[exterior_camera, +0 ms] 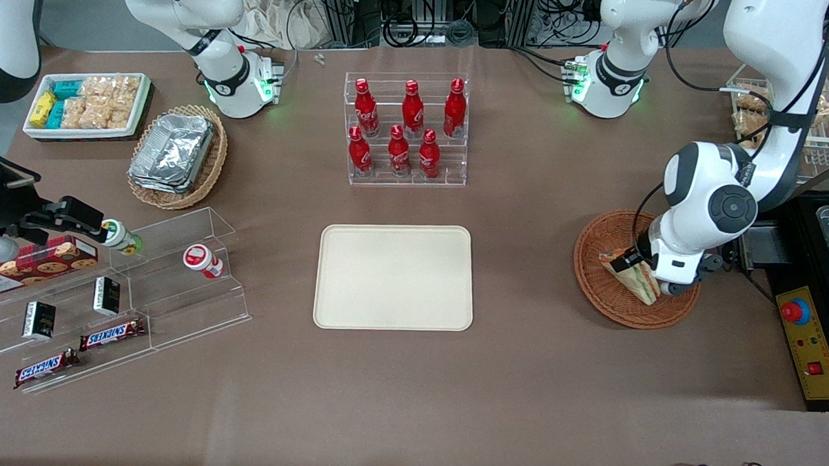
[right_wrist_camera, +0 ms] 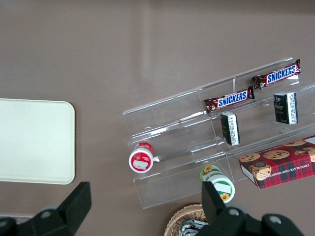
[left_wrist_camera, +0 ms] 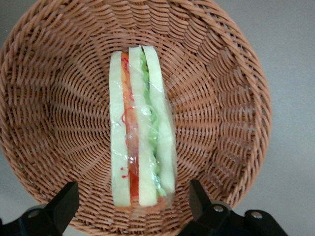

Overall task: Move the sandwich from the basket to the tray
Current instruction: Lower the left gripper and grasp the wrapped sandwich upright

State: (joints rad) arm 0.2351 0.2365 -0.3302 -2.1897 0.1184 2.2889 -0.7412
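The sandwich (left_wrist_camera: 141, 129) is a wrapped wedge of white bread with orange-pink and green layers, lying in the reddish-brown wicker basket (left_wrist_camera: 54, 108). In the front view the sandwich (exterior_camera: 632, 275) shows partly under the working arm, inside the basket (exterior_camera: 596, 267). My gripper (left_wrist_camera: 133, 201) hangs just above the basket, open, its black fingers (left_wrist_camera: 61, 204) spread wide on either side of the sandwich's broad end without touching it. The cream-beige tray (exterior_camera: 394, 276) lies flat in the middle of the table, with nothing on it.
A clear rack of red bottles (exterior_camera: 406, 129) stands farther from the front camera than the tray. Toward the parked arm's end are a tan basket of foil containers (exterior_camera: 177, 154), a white bin of snacks (exterior_camera: 88, 104) and an acrylic shelf (exterior_camera: 122, 299). A control box (exterior_camera: 810, 343) sits beside the basket.
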